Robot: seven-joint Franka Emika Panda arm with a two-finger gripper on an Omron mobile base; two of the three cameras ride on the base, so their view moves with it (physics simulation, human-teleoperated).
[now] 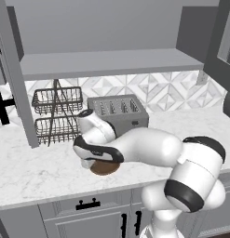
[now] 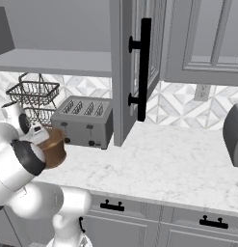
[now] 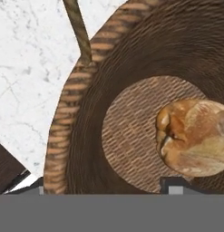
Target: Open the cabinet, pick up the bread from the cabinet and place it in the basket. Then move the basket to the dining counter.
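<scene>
**Gripping the basket rim for the carry to the dining counter**

The bread (image 3: 195, 138) is seen lying on the woven floor of the basket (image 3: 86, 108), so the placing is judged done and the step in hand is taken to be the grasp on the basket itself. The basket stands on the white marble counter (image 1: 37, 172) near its front edge, in front of the toaster (image 1: 118, 114) and just beside the wire rack (image 1: 56, 116); it is largely hidden by the arm in the left base view and shows as a brown tub (image 2: 55, 147) in the right base view.

The gripper (image 3: 104, 188) is held directly over the basket, one fingertip (image 3: 176, 185) inside above the floor and the other low toward the rim. Nothing is held; the jaws appear parted, though how wide cannot be told.

For a sound grasp, the wall should be straddled squarely, one finger inside and one outside, and the descent made deep enough that the rim is well seated. The bread should be kept clear of the inner finger. The lift should be made straight up and level, so that the basket is not tipped. The open cabinet door (image 2: 125, 72) should be avoided during the swing away.
</scene>
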